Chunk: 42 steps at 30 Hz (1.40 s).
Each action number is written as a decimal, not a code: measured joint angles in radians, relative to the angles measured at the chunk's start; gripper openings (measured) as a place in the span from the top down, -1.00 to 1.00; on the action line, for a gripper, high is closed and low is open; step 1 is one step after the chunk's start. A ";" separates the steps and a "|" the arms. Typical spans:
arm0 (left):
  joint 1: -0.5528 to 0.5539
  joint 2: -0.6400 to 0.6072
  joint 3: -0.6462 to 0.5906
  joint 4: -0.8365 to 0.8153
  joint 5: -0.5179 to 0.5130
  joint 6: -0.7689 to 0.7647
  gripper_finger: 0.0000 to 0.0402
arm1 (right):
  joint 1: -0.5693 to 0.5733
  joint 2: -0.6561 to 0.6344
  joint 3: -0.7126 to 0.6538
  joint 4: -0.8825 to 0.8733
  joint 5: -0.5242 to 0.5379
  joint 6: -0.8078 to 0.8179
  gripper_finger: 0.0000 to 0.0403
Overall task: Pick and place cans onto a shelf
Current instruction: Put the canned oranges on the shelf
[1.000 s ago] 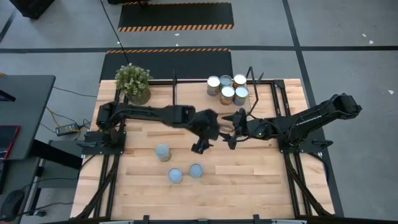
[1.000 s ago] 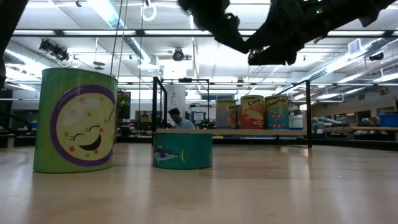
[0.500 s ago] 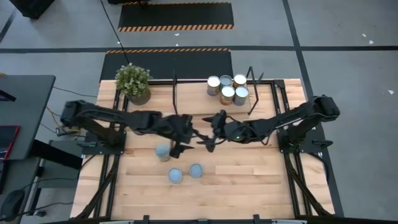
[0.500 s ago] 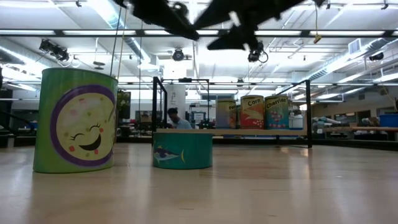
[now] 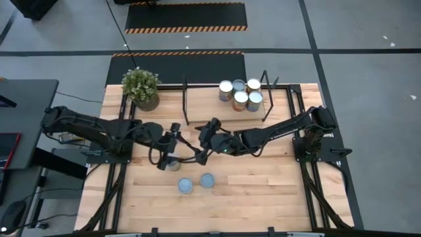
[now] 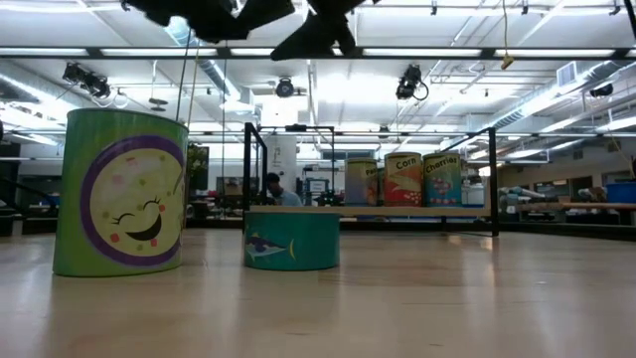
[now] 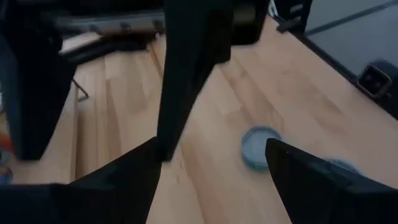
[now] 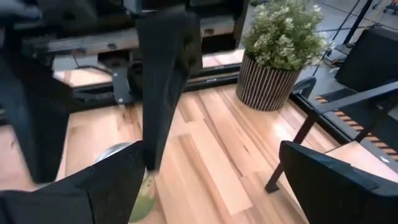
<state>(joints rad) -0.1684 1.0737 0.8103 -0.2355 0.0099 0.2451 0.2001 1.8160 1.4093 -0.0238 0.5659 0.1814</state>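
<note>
high view | both arms have moved left above the table | left gripper (image 5: 164,155) spread wide, empty, over 9 o'clock can (image 5: 172,161) | right gripper (image 5: 200,150) open, empty | next pick starting

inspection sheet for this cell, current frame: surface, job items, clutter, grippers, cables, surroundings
Surface: plank table, bare wood in front.
Job's things: five cans grouped on the shelf; three cans on the table.
Clutter: potted plant at the table's back left corner.
Grippers: left gripper open over the third can; right gripper open, close beside it.
Cables: cable on the floor, left of the table.
Surroundings: dark desk at left; striped floor mats behind; person in the background.
</note>
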 joint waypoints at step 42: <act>-0.230 -0.406 -0.334 0.036 -0.302 -0.209 -0.45 | 0.084 0.229 0.259 0.073 -0.067 -0.097 -0.86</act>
<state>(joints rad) -0.3988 0.6674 0.4762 -0.2000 -0.2919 0.0363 0.2843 2.0445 1.6688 0.0491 0.4992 0.0847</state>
